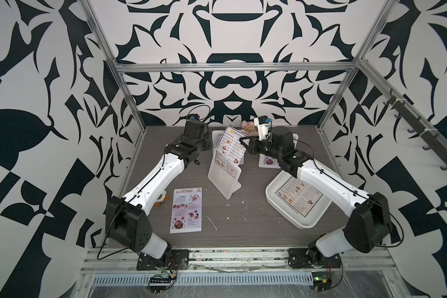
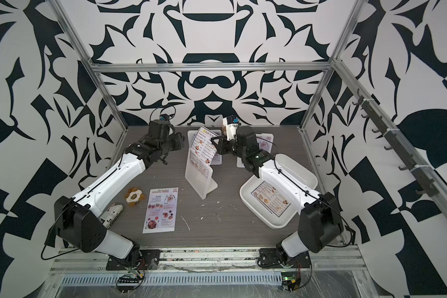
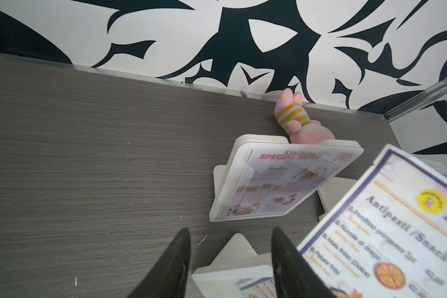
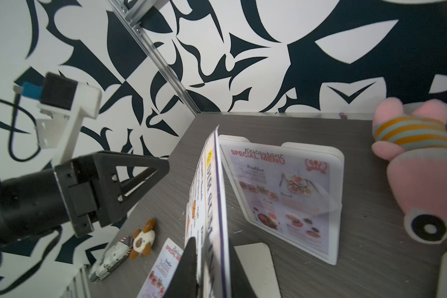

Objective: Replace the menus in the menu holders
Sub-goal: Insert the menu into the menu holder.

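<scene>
Now, on the grey worktop (image 1: pixel 243 232), the white tray (image 1: pixel 270 200) sits at the right. Mid-worktop stands a menu holder (image 1: pixel 223 183), a DIM SUM INN menu (image 1: pixel 230 145) half slotted into its top. I see my right jaws pinching that sheet's edge; my left jaws stand about half open beside the holder, gripping nothing.
</scene>
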You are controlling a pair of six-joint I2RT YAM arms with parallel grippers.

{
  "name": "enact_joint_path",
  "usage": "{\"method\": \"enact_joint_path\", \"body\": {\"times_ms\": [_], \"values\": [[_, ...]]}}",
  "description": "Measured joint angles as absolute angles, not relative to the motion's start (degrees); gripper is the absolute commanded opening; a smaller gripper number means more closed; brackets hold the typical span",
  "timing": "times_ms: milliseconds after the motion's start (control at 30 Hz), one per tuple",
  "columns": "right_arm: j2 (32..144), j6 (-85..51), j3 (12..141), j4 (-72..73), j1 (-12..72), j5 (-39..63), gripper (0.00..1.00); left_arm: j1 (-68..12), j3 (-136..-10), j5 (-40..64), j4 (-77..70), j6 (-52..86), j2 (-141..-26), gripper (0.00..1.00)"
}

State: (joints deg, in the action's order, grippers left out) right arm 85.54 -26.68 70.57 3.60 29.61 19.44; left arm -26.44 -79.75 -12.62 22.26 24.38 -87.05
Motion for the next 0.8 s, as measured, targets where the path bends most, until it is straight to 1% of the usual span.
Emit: {"method": "enact_joint_path", "body": {"times_ms": [67, 233, 467, 800], "values": [[85.5, -26.5, 70.6, 3.5, 29.6, 19.7, 0.06, -26.4, -79.7, -12.6, 22.2, 24.4, -87.1, 0.53], [85.5, -26.5, 70.6, 2.6, 29.6, 20.1, 0.02, -26.4, -79.7, -12.6, 22.2, 24.3, -87.2, 0.52], [83.8, -27.1, 68.7, 3.0, 29.6, 21.2, 0.01, -26.4, -79.7, -12.6, 22.2, 24.2, -87.2, 0.52], [82.3, -29.0, 66.0, 5.7, 31.3, 22.8, 0.04, -26.4, -79.7, -12.7, 22.2, 24.2, -87.2, 0.52]]}}
